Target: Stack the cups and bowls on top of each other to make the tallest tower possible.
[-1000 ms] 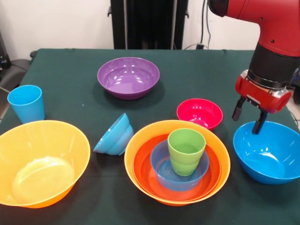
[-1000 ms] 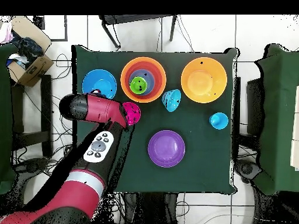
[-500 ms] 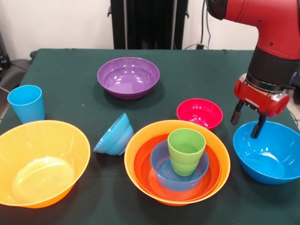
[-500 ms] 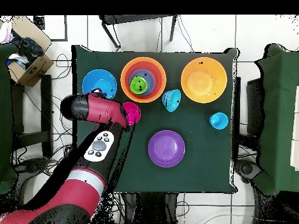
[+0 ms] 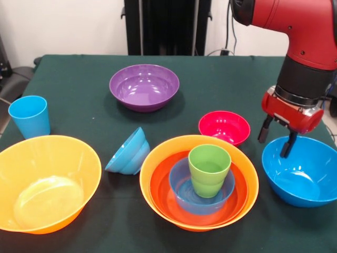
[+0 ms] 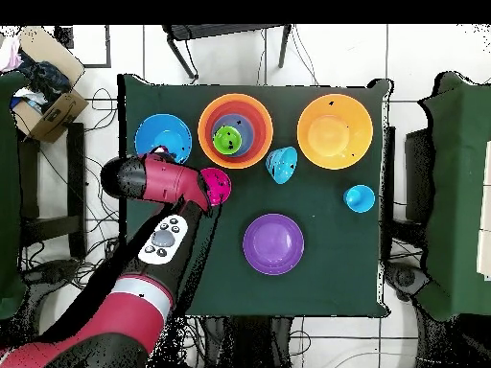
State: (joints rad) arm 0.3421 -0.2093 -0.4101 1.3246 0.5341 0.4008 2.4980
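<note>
The tower (image 5: 199, 182) stands at front centre: a big orange bowl (image 5: 158, 163) holds a red-orange bowl (image 5: 163, 192), a blue bowl (image 5: 181, 192) and the lime green cup (image 5: 209, 169); it also shows in the overhead view (image 6: 235, 129). My gripper (image 5: 274, 138) is open and empty, above the far rim of a blue bowl (image 5: 303, 171) at the right. The pink-red bowl (image 5: 224, 127) sits to its left. A second big orange bowl (image 5: 45, 182), a tipped blue bowl (image 5: 128, 151), the light blue cup (image 5: 30, 116) and the purple bowl (image 5: 144, 86) stand apart.
The green table (image 5: 231, 84) ends close to the right of the blue bowl. In the overhead view a cardboard box (image 6: 43, 96) sits off the table at upper left, and my arm (image 6: 153, 182) covers the table's left side.
My gripper has hardly moved, over the blue bowl's rim. The bowls and cups have not moved.
</note>
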